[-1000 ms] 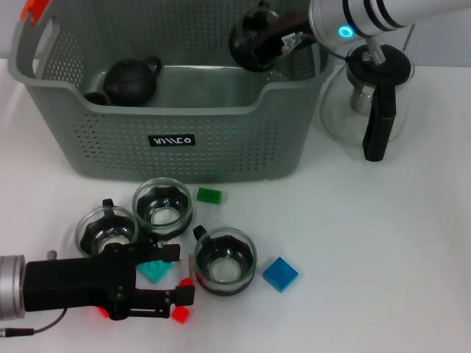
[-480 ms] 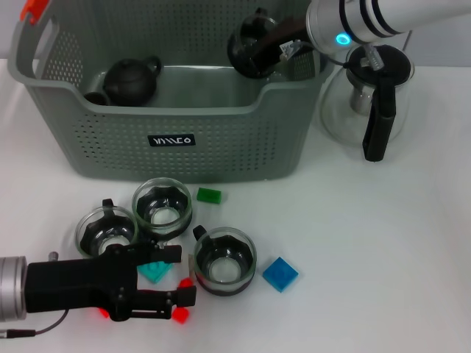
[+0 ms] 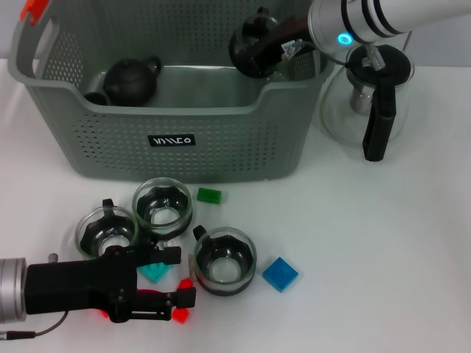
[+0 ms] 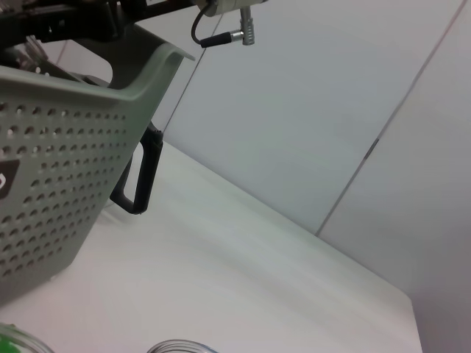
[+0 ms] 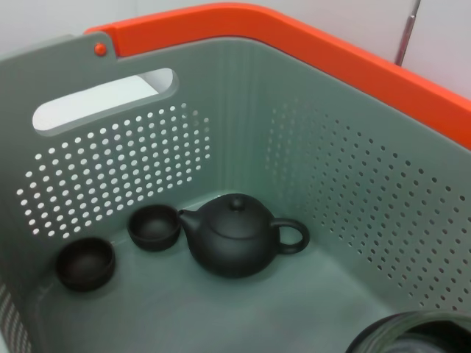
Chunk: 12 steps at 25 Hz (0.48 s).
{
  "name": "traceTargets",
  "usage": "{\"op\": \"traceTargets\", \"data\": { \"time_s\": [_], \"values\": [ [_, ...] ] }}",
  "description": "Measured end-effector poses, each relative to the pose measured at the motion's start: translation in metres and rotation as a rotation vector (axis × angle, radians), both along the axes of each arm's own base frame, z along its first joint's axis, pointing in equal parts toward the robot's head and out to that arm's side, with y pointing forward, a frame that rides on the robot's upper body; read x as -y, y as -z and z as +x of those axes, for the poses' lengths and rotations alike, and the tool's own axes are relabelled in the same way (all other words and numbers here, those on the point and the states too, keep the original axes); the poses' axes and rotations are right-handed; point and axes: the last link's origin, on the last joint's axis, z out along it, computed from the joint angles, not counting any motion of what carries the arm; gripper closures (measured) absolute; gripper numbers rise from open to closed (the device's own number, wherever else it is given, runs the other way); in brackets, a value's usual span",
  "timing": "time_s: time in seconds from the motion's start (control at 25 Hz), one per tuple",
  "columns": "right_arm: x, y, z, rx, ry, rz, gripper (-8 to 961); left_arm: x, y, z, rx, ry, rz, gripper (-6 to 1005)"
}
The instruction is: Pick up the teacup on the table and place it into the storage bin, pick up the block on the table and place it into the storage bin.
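Looking at the large grey perforated plastic storage bin [image 3: 184, 140], I see one small black label [image 3: 171, 140] with white letters on its front wall; I cannot read the letters with certainty. I find no other writing.

I count three round glass teacups with dark handles on the white table [image 3: 383, 250] in front of the bin: one on the left [image 3: 107, 231], one just beside it and nearer to the bin [image 3: 163, 207], and one in the middle [image 3: 225, 259]. A fourth glass teacup [image 3: 254, 44] is up over the bin's back right corner, held by my right gripper [image 3: 271, 43], whose fingers are closed on it.

I count at least five small blocks. One green block [image 3: 210, 195] lies near the bin's front wall, one flat blue square block [image 3: 280, 273] lies to the right of the middle teacup, one teal block [image 3: 154, 271] lies between the fingers of my left gripper [image 3: 165, 277], and one small red block [image 3: 182, 312] is at its lower finger, with more red showing under the gripper. The left gripper's fingers are spread apart and they hold nothing.

Inside the bin, the right wrist view shows one dark round clay teapot [image 5: 239, 235] and two small dark clay cups [image 5: 154, 227] [image 5: 86, 263] on the floor. One glass pitcher with a black handle [image 3: 372, 103] stands to the right of the bin.
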Motion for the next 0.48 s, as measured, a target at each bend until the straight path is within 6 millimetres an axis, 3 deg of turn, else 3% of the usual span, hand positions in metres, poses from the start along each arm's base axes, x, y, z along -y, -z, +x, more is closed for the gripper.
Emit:
{"op": "traceTargets", "data": {
  "time_s": [0.48],
  "values": [
    [0.0011, 0.0000, -0.0006, 0.003, -0.007, -0.010, 781, -0.0001, 0.0002, -0.0001, -0.001, -0.002, 0.000, 91]
  ]
}}
